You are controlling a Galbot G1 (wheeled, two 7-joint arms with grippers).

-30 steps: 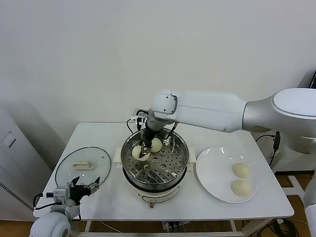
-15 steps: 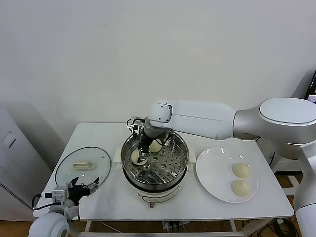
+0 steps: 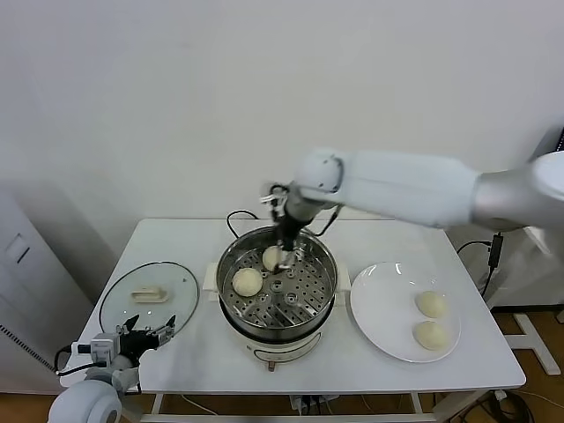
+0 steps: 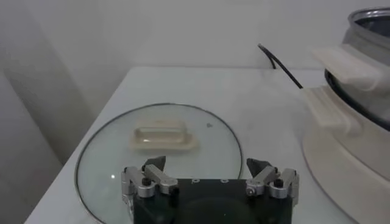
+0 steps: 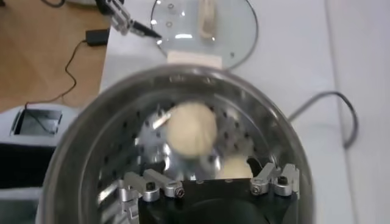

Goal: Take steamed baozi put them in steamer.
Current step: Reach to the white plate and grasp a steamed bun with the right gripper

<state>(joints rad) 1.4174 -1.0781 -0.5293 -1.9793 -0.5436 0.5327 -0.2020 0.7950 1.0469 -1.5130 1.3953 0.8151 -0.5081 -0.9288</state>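
Observation:
The steamer [image 3: 328, 298] stands mid-table, and two baozi lie on its perforated tray, one on the left side [image 3: 248, 281] and one toward the back [image 3: 273, 257]. My right gripper [image 3: 285, 243] hangs open and empty just above the back bun. The right wrist view looks down into the steamer [image 5: 79, 158] at one baozi [image 5: 191, 129] and another [image 5: 233, 168] close under my open right gripper [image 5: 207, 175]. Two more baozi [image 3: 430, 304] [image 3: 430, 335] rest on the white plate [image 3: 383, 304]. My left gripper [image 3: 148, 335] is parked open at the table's front left.
The glass lid [image 3: 148, 295] with its cream handle lies flat left of the steamer, just beyond my left gripper [image 4: 206, 167]. A black cord [image 3: 236, 216] runs behind the steamer. The steamer's white handle [image 4: 347, 64] sticks out toward the lid [image 4: 158, 146].
My right gripper has opened, leaving a baozi on the left of the tray, then lifted and drawn back toward the steamer's rear. The left arm has not moved.

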